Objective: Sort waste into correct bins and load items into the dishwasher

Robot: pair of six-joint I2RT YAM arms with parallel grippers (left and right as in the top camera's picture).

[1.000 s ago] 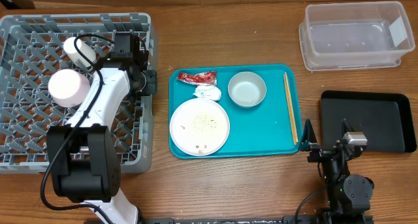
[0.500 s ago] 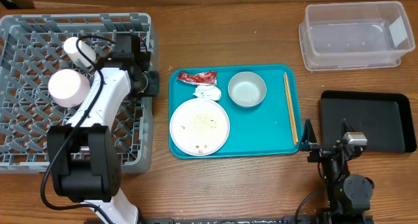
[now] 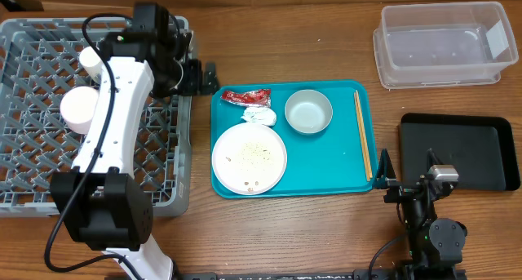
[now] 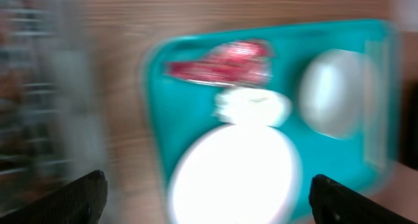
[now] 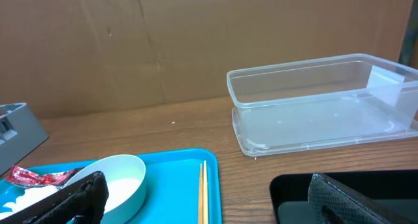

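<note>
Left pincer (image 3: 201, 75), released and empty just off the grey lattice dish rack's (image 3: 33, 166) 3 o'clock wall, is probably best lowered onto the small red shiny wrapper (image 3: 245, 95) at the teal tray's (image 3: 326, 162) 11 o'clock corner. The crumpled white tissue (image 3: 259, 115) just beside the wrapper at 5 o'clock should be avoided. Right pincer (image 3: 385, 175) is parked spread and empty at the bench's (image 3: 310, 231) 5 o'clock.

The left arm (image 3: 114, 108) is made of long white shells joined by black motor housings. It has a blocky black elbow joint at the near-left corner of the table (image 3: 310, 231). A thin black cable (image 3: 87, 27) arcs off its upper link, and another trails beside the elbow. The left end effector (image 3: 198, 74) is black. In the left wrist view its fingers (image 4: 78, 196) show only as dark, blurred wedges. The right arm (image 3: 430, 215), by the table's near edge, is black with a small silver-grey block (image 3: 443, 174). The right end effector (image 5: 208, 185) has black fingers (image 5: 75, 198) with a pebbled surface.
</note>
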